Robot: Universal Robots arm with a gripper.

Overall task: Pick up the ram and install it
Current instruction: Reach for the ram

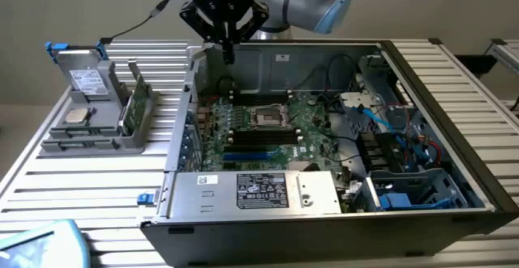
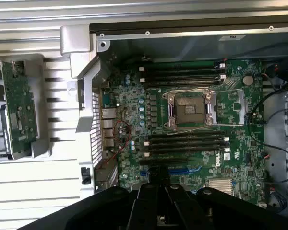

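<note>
The fingers (image 1: 228, 49), pinched shut on nothing, hang above the far end of the open case (image 1: 268, 70), and the ram (image 1: 140, 101), a thin dark-green stick, stands on edge unpicked in the grey plastic holder (image 1: 89, 141) on the ribbed metal bench (image 1: 89, 183), at the exterior view's left of the green motherboard (image 2: 129, 100) and its long black slots (image 2: 187, 142).

Slatted white table (image 1: 81, 189) carries open computer case (image 1: 324, 231) and grey holder (image 1: 89, 143).

I see an open computer case (image 1: 324, 234) lying on a slatted metal table (image 1: 81, 183). Inside, the motherboard (image 1: 276, 140) lies flat with its processor socket (image 1: 266, 118) near centre, and the power supply (image 1: 255, 192) sits against one wall. Beside the case, a grey holder (image 1: 89, 143) carries a labelled drive (image 1: 87, 82) and a silver processor chip (image 1: 77, 116).
</note>
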